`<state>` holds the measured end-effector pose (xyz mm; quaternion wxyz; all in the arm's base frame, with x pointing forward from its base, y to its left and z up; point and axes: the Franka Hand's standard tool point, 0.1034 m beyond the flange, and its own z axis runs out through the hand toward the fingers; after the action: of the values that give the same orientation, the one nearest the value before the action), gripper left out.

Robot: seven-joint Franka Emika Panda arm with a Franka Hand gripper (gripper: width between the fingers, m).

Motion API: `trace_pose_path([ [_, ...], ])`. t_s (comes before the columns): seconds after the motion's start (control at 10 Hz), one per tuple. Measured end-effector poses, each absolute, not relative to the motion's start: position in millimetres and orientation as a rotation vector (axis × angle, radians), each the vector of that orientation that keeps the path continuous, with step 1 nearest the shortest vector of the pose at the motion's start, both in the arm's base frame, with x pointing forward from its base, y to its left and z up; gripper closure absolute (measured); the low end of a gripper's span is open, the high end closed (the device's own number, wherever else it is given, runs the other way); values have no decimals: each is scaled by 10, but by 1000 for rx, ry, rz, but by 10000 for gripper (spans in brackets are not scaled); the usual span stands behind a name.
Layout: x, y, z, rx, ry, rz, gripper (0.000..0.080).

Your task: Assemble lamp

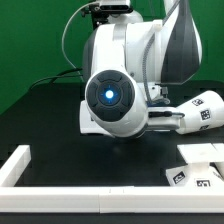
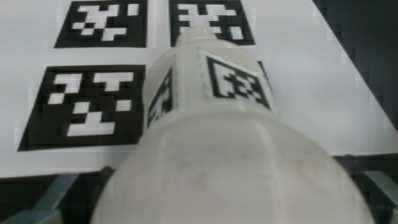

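Observation:
In the wrist view the white lamp bulb (image 2: 205, 140) fills the middle, wide and rounded near the camera. It narrows to a neck that carries a square tag. My gripper (image 2: 210, 205) is shut on its wide end, and only dark slivers of the fingers (image 2: 50, 200) show at either side. The marker board (image 2: 107, 85) with its tags lies behind the bulb. In the exterior view the arm blocks most of the scene. The bulb (image 1: 205, 108) is hidden behind the arm, and the white shade lies toward that view's right, on the table. The base cannot be made out.
White border rails run along the front (image 1: 100, 200) and the exterior view's left (image 1: 15, 165) of the black table. White tagged pieces (image 1: 197, 165) lie at the lower right, below the shade. A green wall stands behind.

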<state>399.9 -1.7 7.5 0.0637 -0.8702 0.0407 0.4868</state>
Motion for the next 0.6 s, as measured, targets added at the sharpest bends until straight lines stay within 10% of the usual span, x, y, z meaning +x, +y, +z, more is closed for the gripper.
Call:
trace_pose_path([
  [0.2, 4028, 0, 105, -2632, 117, 1464, 229],
  [0.6, 4508, 150, 805, -2754, 35, 1199, 228],
])
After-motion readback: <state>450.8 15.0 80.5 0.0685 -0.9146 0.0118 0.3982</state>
